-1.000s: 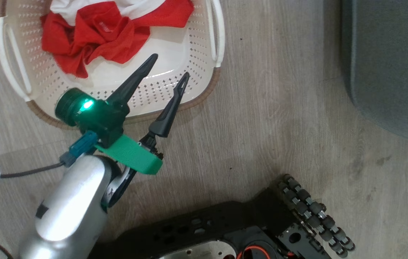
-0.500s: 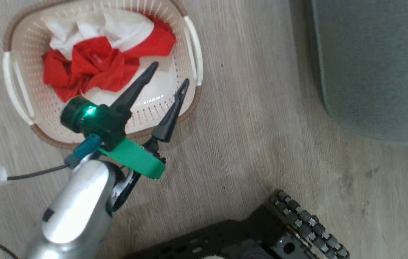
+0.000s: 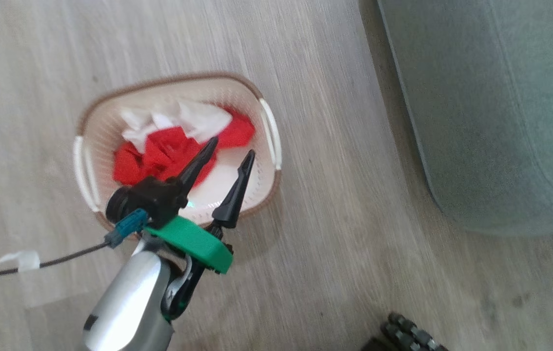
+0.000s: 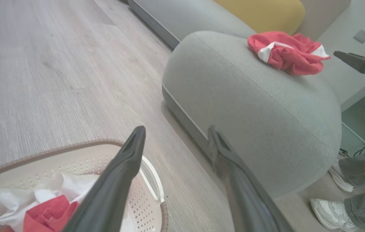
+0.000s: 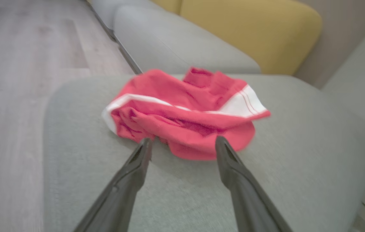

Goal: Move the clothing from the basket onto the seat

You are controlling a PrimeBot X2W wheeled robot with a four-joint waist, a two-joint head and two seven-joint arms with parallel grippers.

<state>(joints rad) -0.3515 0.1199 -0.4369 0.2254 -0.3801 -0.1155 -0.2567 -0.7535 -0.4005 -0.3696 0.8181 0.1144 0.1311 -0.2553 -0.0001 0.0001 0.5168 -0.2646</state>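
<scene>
The cream basket [image 3: 106,131] stands on the wood floor holding crumpled red and white clothing [image 3: 169,148]. My left gripper [image 3: 231,147] hangs open above the basket's near right part, fingers apart and holding nothing. The left wrist view shows the same open left gripper [image 4: 175,130] over the basket [image 4: 82,162] and the clothing [image 4: 47,209] inside. A red garment with white bands [image 5: 185,112] lies on the grey seat [image 5: 298,161]. My right gripper [image 5: 184,140] is open at the garment's near edge, gripping nothing. The seat [image 3: 476,122] stands to the basket's right.
A yellow cushion [image 5: 250,32] sits behind the seat. A person's white shoes [image 4: 330,214] stand on the floor beside the seat. A dark cable with white tape [image 3: 18,261] trails at the lower left. My base's wheel [image 3: 408,334] shows at the bottom edge.
The head camera has swung, so the basket now sits lower and smaller in the picture and more of the seat shows. My left gripper stays open over the basket.
</scene>
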